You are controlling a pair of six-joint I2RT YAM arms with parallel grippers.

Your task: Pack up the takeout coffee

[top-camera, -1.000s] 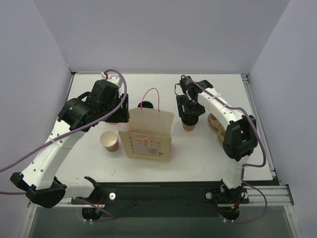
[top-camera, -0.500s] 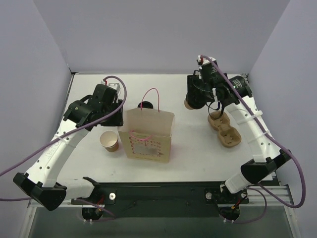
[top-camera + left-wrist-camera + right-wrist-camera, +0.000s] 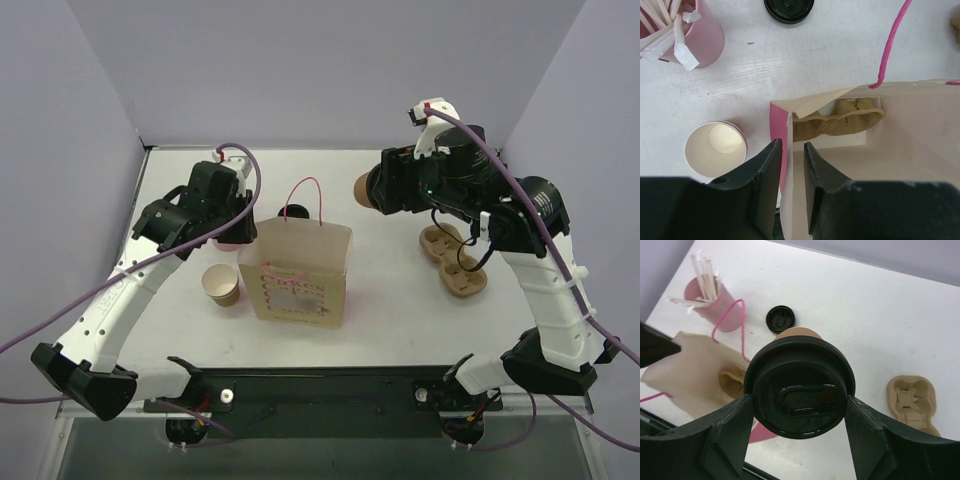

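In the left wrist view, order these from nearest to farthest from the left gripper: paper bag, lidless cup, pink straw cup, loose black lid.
1. paper bag, its wall between the left gripper fingers.
2. lidless cup, just left.
3. pink straw cup, upper left, and loose black lid, top centre: too close to call.

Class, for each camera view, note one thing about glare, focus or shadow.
Right wrist view: a pale glare streak on the takeout coffee's black lid; the right hand's fingers at the edges look soft. Left wrist view: the left hand's fingers are dark, slightly blurred; the paper bag is sharp. Top view: even light, faint shadows.
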